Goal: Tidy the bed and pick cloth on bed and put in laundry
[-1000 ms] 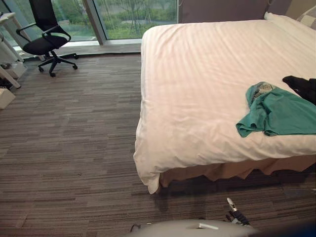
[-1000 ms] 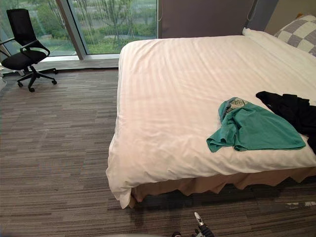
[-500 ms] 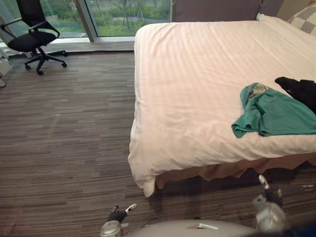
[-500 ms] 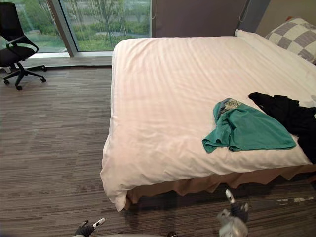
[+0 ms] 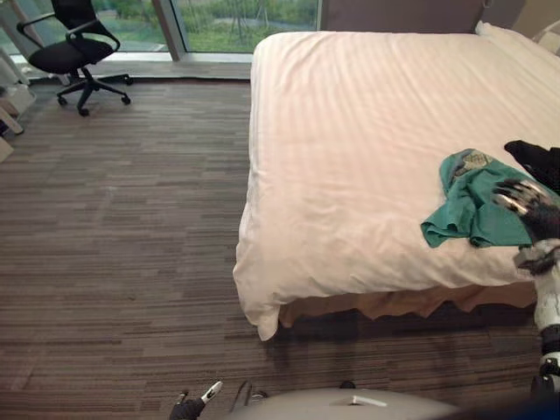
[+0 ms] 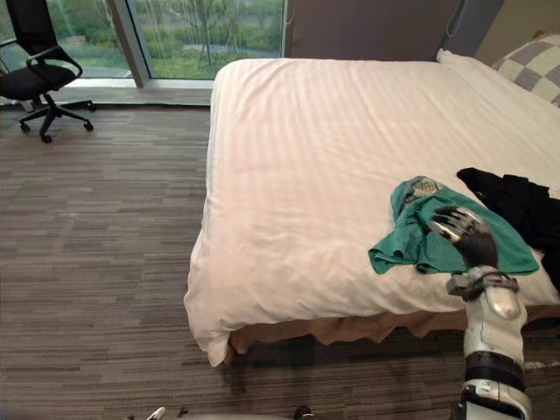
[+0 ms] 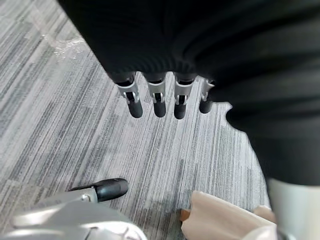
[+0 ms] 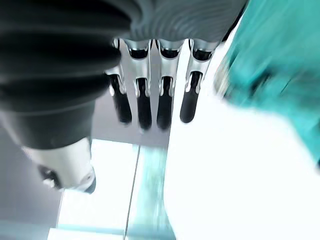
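Observation:
A teal green cloth (image 6: 418,238) lies crumpled on the white bed (image 6: 332,131) near its front right edge. A black cloth (image 6: 518,198) lies just to the right of it. My right hand (image 6: 468,234) is raised over the green cloth's near side, fingers (image 8: 150,100) fairly straight and holding nothing; the green cloth (image 8: 280,65) shows just past them. My left hand (image 5: 194,404) hangs low over the carpet in front of the bed, its fingers (image 7: 155,97) straight and empty.
A black office chair (image 5: 74,44) stands at the far left by the window (image 6: 210,35). A checkered pillow (image 6: 534,66) lies at the bed's far right. Striped carpet (image 5: 122,245) covers the floor to the left of the bed.
My right hand has risen from down by the bed's front edge to just over the green cloth. The camera has shifted slightly. The left hand stays low.

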